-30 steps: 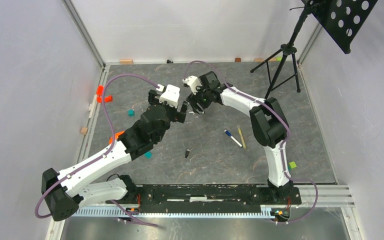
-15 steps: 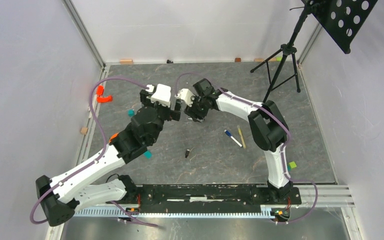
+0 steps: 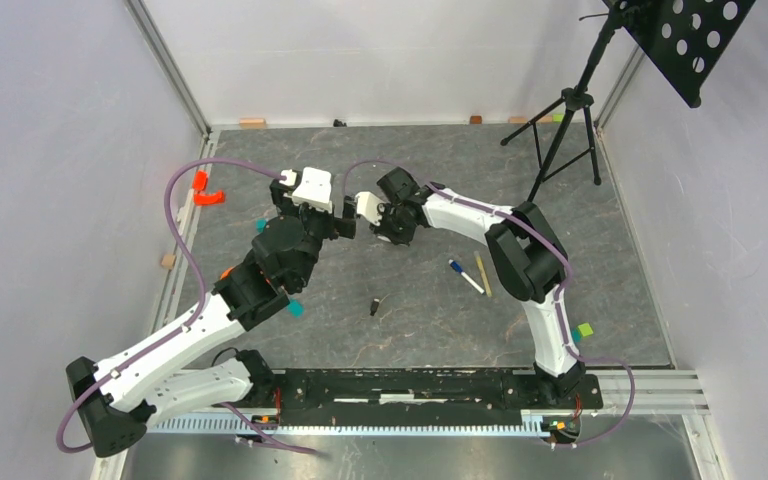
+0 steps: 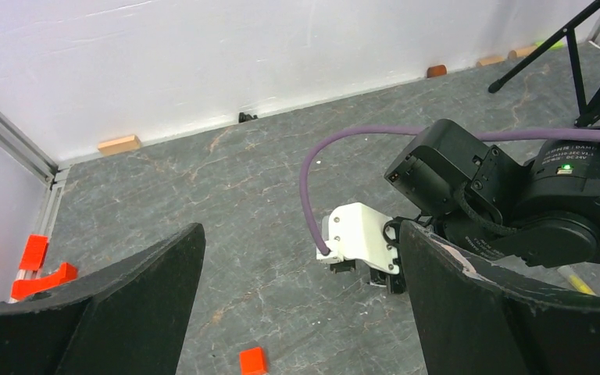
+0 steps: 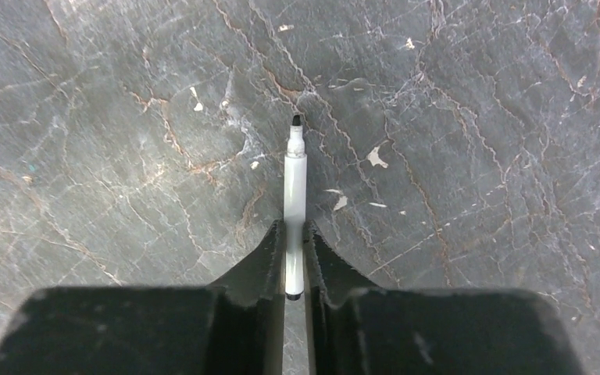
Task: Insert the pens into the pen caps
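In the right wrist view a white pen (image 5: pixel 294 187) with a black tip lies on the grey floor. My right gripper (image 5: pixel 294 228) is shut on its rear end, and the tip points away from me. The top view shows that right gripper (image 3: pixel 388 230) low over the floor at mid-table. My left gripper (image 3: pixel 346 224) is just to its left and stands open and empty (image 4: pixel 301 269). A black pen cap (image 3: pixel 374 306) lies nearer the bases. A white pen with a blue end (image 3: pixel 465 276) and a yellow-olive pen (image 3: pixel 482 273) lie side by side to the right.
Teal cubes (image 3: pixel 261 226) (image 3: pixel 296 310) lie by the left arm and red pieces (image 3: pixel 205 190) at the left rail. A red cube (image 4: pixel 252 361) is under the left gripper. A green cube (image 3: pixel 585 330) and a tripod (image 3: pixel 565 120) stand on the right.
My right gripper's jaws have closed on the white pen. The left wrist has shifted a little left, and the right gripper has come lower and nearer the bases.
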Controlling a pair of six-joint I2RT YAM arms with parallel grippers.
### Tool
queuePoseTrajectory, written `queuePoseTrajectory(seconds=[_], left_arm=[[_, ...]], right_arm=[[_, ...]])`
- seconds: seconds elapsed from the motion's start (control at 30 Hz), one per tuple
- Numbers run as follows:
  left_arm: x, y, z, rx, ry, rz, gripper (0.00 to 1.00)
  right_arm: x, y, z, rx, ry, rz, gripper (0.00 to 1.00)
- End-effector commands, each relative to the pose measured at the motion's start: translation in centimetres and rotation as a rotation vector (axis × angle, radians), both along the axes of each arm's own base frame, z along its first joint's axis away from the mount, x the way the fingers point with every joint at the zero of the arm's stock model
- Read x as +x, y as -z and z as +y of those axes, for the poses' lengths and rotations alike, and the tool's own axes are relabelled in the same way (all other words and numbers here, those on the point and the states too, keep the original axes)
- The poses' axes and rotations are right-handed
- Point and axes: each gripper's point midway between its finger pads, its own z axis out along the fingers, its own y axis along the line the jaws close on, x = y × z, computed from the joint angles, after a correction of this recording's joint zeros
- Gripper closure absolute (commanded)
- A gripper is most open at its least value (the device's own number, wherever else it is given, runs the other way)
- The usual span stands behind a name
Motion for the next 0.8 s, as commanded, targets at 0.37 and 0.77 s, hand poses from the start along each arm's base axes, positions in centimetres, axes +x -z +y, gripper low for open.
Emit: queuePoseTrajectory(seconds=[0.37,0.77], left_arm=[[-0.2,-1.6,1.7,-0.007,-0.053,-0.055,0.00],[-1.1,-2.9,2.6,-0.067,-0.052,-0.080,0.00]], right_arm=[[-3.7,0.3,-0.5,0.080,0.067,-0.016,1.00],[-5.4,-3.7,-1.1,0.234,0.139,-0.066,1.00]])
